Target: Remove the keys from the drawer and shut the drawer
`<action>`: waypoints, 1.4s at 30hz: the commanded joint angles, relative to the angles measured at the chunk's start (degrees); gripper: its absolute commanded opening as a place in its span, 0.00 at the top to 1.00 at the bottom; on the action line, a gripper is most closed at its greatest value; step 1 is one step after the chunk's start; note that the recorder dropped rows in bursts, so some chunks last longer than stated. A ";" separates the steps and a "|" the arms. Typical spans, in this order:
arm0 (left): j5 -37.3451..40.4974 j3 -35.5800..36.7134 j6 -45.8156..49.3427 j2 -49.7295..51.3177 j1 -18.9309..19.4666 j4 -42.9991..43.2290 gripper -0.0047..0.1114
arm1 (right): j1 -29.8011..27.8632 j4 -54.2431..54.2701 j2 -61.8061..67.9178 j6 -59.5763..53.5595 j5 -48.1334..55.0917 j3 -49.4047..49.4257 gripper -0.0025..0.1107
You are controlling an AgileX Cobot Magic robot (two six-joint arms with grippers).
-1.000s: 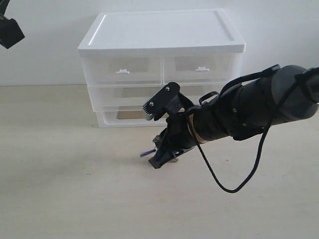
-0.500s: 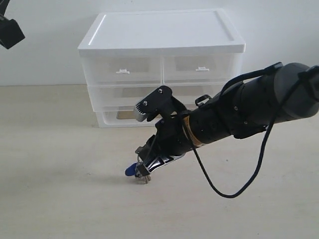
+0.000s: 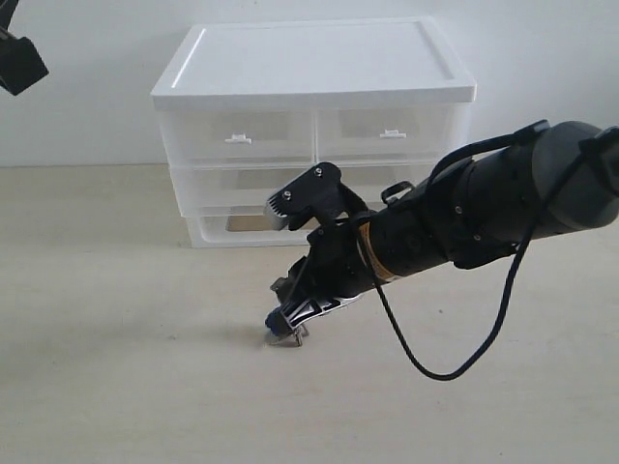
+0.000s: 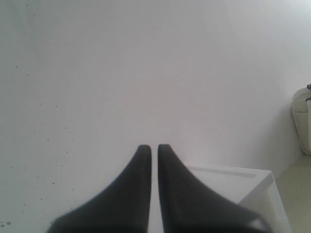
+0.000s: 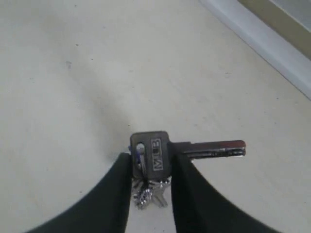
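My right gripper (image 3: pixel 293 317) is shut on the keys (image 3: pixel 287 333), low in front of the drawer unit, tilted down towards the tabletop. In the right wrist view its black fingers (image 5: pixel 192 184) clamp the square grey head of one key (image 5: pixel 151 149), whose blade sticks out sideways. The rest of the keys (image 5: pixel 148 194) hang beneath, touching or nearly touching the table. The upper right drawer (image 3: pixel 392 133) sits flush with its left twin (image 3: pixel 238 137). My left gripper (image 3: pixel 17 60) hovers at the top left, shut and empty (image 4: pixel 154 148).
The white-topped drawer unit (image 3: pixel 314 58) stands against the back wall, with a full-width drawer (image 3: pixel 242 187) under the upper pair. Its lowest tier (image 3: pixel 227 230) is set back a little. My right arm's black cable (image 3: pixel 435 367) loops down near the table.
The right gripper has swung left with the keys over the last second. In the last half second it eased slightly back right, and the blue cap is now mostly hidden. The left arm is still.
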 commanded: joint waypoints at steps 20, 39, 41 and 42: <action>-0.19 4.19 -1.23 -4.83 0.18 -2.73 0.92 | -0.12 0.03 -34.31 2.10 10.37 16.60 0.98; 3.19 25.96 -2.88 -41.68 0.18 -7.87 0.92 | -0.12 0.03 -100.28 7.43 11.86 37.96 0.98; 3.56 27.19 -3.33 -44.10 0.18 -7.87 0.92 | -0.12 0.03 -101.71 7.43 11.97 38.71 0.98; 3.56 27.94 -3.76 -45.37 0.18 -7.87 0.92 | -0.12 0.03 -102.28 7.43 12.10 39.17 0.98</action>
